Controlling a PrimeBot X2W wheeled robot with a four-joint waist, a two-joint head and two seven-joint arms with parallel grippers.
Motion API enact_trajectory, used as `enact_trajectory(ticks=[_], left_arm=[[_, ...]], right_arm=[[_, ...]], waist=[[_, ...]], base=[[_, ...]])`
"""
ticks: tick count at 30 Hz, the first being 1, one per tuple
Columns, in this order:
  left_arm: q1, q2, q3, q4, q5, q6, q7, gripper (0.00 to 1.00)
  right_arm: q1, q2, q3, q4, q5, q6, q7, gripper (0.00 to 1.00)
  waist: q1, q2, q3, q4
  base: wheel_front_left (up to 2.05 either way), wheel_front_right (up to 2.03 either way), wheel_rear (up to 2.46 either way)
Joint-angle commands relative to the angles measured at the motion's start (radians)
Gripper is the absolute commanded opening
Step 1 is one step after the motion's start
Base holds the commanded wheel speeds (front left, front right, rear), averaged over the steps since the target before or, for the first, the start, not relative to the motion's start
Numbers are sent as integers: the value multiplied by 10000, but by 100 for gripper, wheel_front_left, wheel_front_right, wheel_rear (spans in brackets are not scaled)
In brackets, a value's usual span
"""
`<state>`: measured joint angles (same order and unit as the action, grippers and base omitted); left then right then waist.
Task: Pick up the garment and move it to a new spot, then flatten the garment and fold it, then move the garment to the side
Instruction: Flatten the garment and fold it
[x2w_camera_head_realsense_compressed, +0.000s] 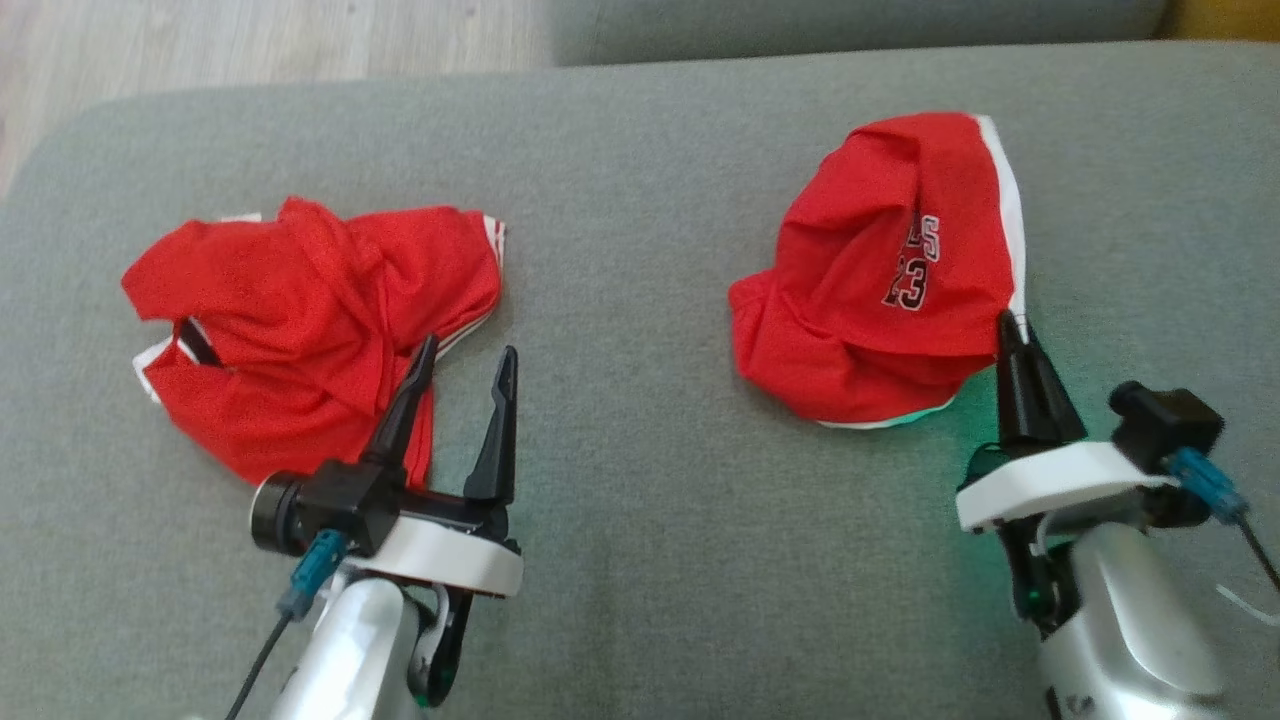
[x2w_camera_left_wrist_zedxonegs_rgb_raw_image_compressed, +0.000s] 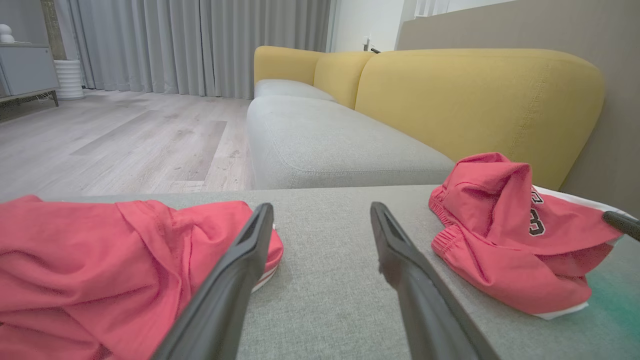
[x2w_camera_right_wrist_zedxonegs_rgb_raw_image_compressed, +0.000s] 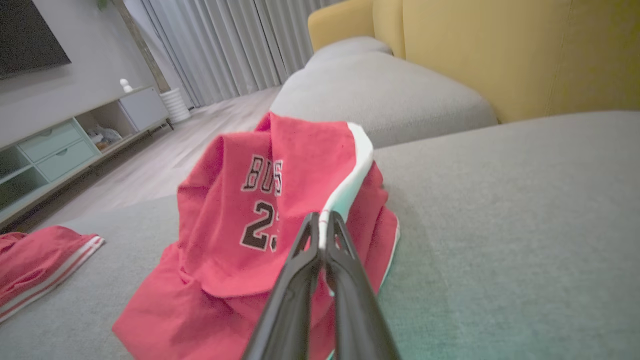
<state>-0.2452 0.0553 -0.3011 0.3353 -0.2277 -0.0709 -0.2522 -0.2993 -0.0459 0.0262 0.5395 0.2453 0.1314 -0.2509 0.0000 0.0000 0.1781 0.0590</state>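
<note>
One thin white edge (x2w_camera_right_wrist_zedxonegs_rgb_raw_image_compressed: 350, 175) is all the shut right tool (x2w_camera_head_realsense_compressed: 1004, 322) pinches on the red garment (x2w_camera_head_realsense_compressed: 880, 280) lying on the gray sofa (x2w_camera_head_realsense_compressed: 640, 200), so it may slip free when lifted; the left tool (x2w_camera_head_realsense_compressed: 470, 352) is spread wide.

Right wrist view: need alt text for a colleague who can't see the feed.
The right gripper has its jaws shut on the white trim of a crumpled red lettered garment on the grey sofa seat. A second red garment lies at far left, a yellow backrest behind.
</note>
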Motion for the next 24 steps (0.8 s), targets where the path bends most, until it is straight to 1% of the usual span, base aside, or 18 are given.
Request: enact_trajectory(ticks=[1,5,9,12,15,18,20,21,22,23,24], left_arm=[[-160,20,384,-307,-21,1,-95,100],[7,-13,447,-365,-118,1,-95,100],[173,-33,514,-466,-246,25,-95,100],[272,-42,534,-570,-321,65,-95,100],[332,-46,499,-679,-443,105,-95,100],[361,-48,415,-792,-580,178,-95,100],[369,-48,370,-854,-668,236,-95,100],[369,-48,370,-854,-668,236,-95,100],[372,-49,302,-886,-742,281,-95,100],[372,-49,302,-886,-742,281,-95,100],[377,-49,261,-893,-774,301,-95,100]], right_arm=[[23,-43,119,-657,-134,-7,-108,0],[59,-43,-286,-1700,-462,-7,-108,0],[-219,-43,-777,-2664,-1216,-7,-108,0],[-706,-49,-1167,-3313,-1922,-7,34,0],[-1371,-400,-1377,-3916,-2278,-7,514,0],[-2025,-868,-1217,-4337,-2306,-7,1046,0],[-2457,-1133,-808,-4493,-2239,-7,1388,0],[-2457,-1133,-808,-4493,-2239,-7,1388,0],[-2885,-1239,-233,-4529,-2077,-7,1696,0],[-2885,-1239,-233,-4529,-2077,-7,1696,0],[-3103,-1267,126,-4498,-1988,-7,1823,0]], waist=[[0,0,-211,-130],[0,0,-612,-243],[0,0,-975,-236],[0,0,-1159,-174],[0,0,-1285,-72],[0,0,-1364,64],[0,0,-1401,159],[0,0,-1401,159],[0,0,-1448,265],[0,0,-1448,265],[0,0,-1480,323]], base=[[0,0,0],[0,0,0],[0,0,0],[0,0,0],[0,0,0],[0,0,0],[0,0,0],[0,0,0],[0,0,0],[0,0,0],[0,0,0]])
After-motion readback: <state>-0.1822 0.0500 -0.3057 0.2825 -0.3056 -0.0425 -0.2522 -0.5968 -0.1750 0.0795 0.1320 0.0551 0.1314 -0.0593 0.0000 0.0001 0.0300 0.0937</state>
